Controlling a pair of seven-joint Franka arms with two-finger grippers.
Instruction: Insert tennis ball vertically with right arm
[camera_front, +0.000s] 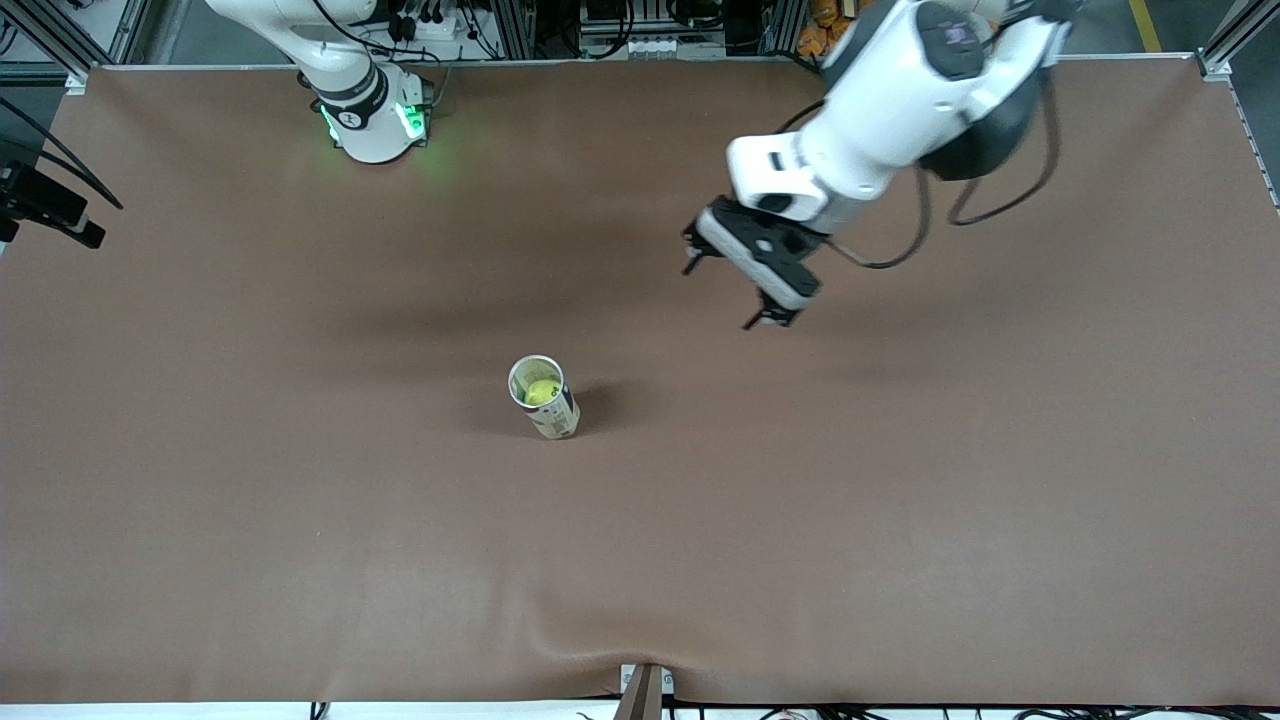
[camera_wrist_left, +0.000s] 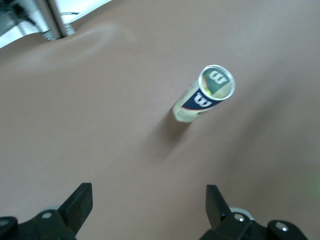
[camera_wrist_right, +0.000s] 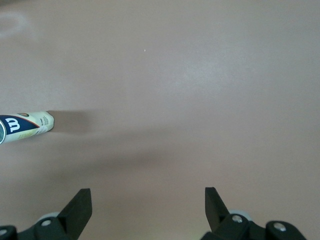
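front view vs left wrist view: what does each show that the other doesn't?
Front view only: the tennis ball inside the upright can, the left gripper whole, hanging open over the table, and the right arm's base; the right gripper is at the left edge of that frame. Left wrist view only: the can's logo side. Both: can, table and open left fingers.

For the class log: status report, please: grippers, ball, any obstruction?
Left gripper open, over bare table. Right gripper open, empty. Tennis ball inside upright can. Nothing in the way.

left tool (camera_wrist_left: 149, 210): fingers spread, empty | ball can (camera_wrist_left: 204, 100): upright on brown table (camera_wrist_left: 90, 125), apart from tool
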